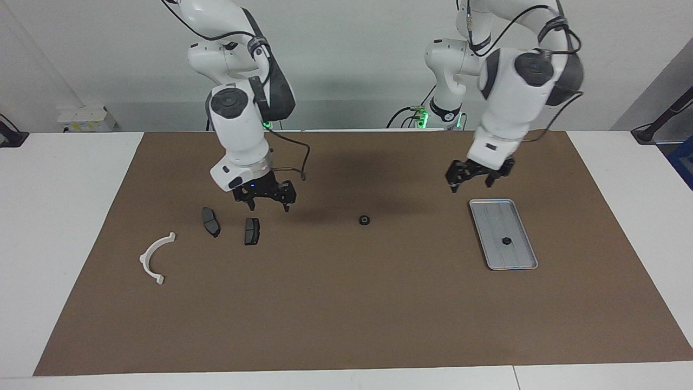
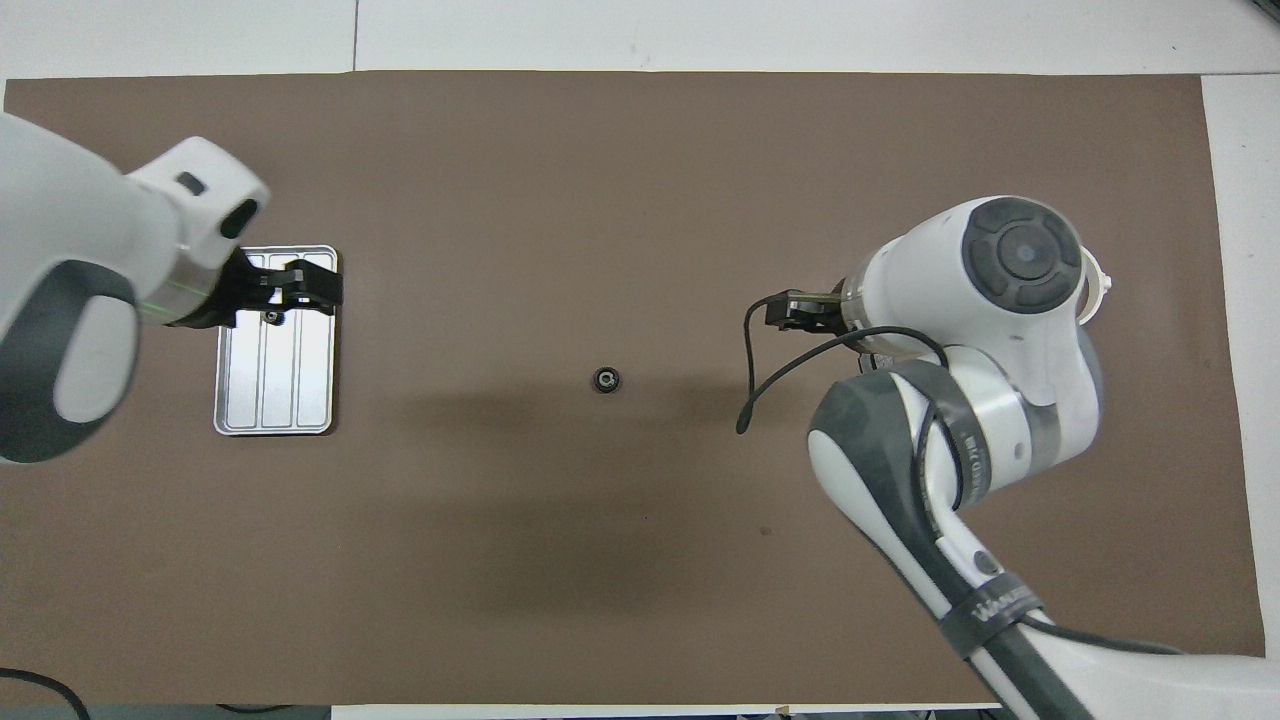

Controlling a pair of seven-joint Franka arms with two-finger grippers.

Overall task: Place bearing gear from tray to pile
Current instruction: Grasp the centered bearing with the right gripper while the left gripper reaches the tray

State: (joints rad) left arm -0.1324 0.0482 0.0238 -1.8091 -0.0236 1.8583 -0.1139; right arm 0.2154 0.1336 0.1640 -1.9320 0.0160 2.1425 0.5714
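Left end effector (image 1: pixel 470 180): upper right of the facing view, raised in the air just above the tray's robot-side end; fingers spread apart, grasping nothing. In the overhead view it (image 2: pixel 300 290) sits at the left, covering the tray's upper edge.
Right end effector (image 1: pixel 265 197): left of centre in the facing view, hanging in the air over the brown mat, beside the two pads; fingers spread apart, empty.
Tray (image 1: pixel 517 260): right of centre in the facing view, flat on the mat toward the left arm's end of the tabletop; left side of the overhead view (image 2: pixel 240 400).
Bearing gear on tray (image 1: pixel 506 240): small dark part on the tray's middle strip; half hidden under the left end effector in the overhead view.
Bearing gear on mat (image 1: pixel 365 220): small dark ring lying alone near the centre of both views (image 2: pixel 605 379), between the tray and the pads, apart from each and from both end effectors.
Brake pads (image 1: pixel 210 221): two dark pads lying side by side, the second (image 1: pixel 252 231) nearer the mat's middle, left of centre in the facing view.
White bracket (image 1: pixel 156 258): curved half-ring at the lower left of the facing view, apart from the pads.
Mat (image 1: pixel 346 303): brown sheet covering most of the white tabletop (image 1: pixel 59 216).
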